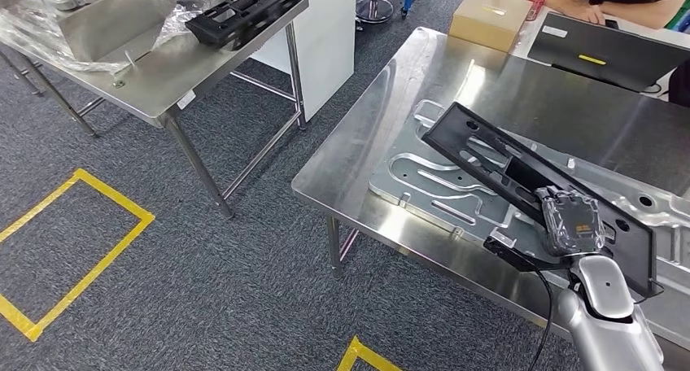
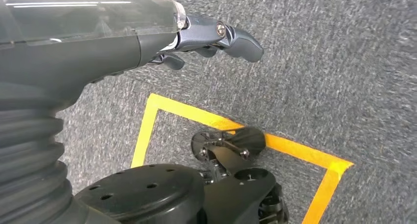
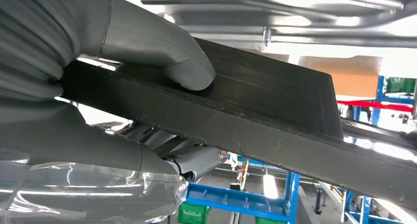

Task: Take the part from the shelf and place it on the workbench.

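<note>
My right hand (image 1: 572,223) holds the part (image 1: 521,172), a long black frame. My thumb (image 3: 162,52) presses on one side of its edge and my other fingers (image 3: 196,160) curl under the other side, so the grip is tight. The part is tilted over the workbench (image 1: 390,86). Its far end is raised above a grey metal plate (image 1: 423,184) that lies on the workbench. That end does not touch the plate. The end in my hand is lower, near the workbench's close edge.

My left hand (image 2: 206,37) hangs down over the grey carpet (image 2: 344,62), above a yellow tape line (image 2: 221,121). It holds nothing. Its fingers are bent a little and not closed.

Left of the workbench, across the carpet, stands a shelf (image 1: 146,78) with another black part (image 1: 244,11) on it. At the workbench's far end are a brown box (image 1: 491,17) and a laptop (image 1: 610,54).
</note>
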Robot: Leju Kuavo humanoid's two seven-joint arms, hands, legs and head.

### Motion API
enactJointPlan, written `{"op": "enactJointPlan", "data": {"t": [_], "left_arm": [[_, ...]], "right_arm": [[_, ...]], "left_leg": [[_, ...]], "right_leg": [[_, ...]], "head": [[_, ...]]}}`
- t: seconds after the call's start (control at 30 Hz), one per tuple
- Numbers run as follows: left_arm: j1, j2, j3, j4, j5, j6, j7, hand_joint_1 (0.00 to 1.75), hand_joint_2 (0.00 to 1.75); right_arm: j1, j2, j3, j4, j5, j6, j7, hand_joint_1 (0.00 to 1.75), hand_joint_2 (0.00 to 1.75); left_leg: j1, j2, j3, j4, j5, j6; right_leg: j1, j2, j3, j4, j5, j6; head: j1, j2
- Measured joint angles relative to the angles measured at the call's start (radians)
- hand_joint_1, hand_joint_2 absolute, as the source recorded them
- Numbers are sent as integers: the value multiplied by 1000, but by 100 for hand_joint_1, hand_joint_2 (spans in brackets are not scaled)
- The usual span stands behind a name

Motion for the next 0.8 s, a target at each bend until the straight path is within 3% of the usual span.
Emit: {"op": "enactJointPlan", "data": {"t": [0.1,0.8], "left_arm": [[0,0,0,0,-7,3,-3,0,175],[-5,0,-19,0,-37,-2,26,0,175]], "right_arm": [[6,2,0,0,6,-2,2,0,0],[72,6,-31,-39,32,-13,28,0,0]], "left_leg": [[0,0,0,1,0,0],[-2,0,1,2,-1,2]], "right_leg": [[0,0,0,0,0,0],[-1,0,2,-1,0,1]], "head": [[0,0],[0,0]]}}
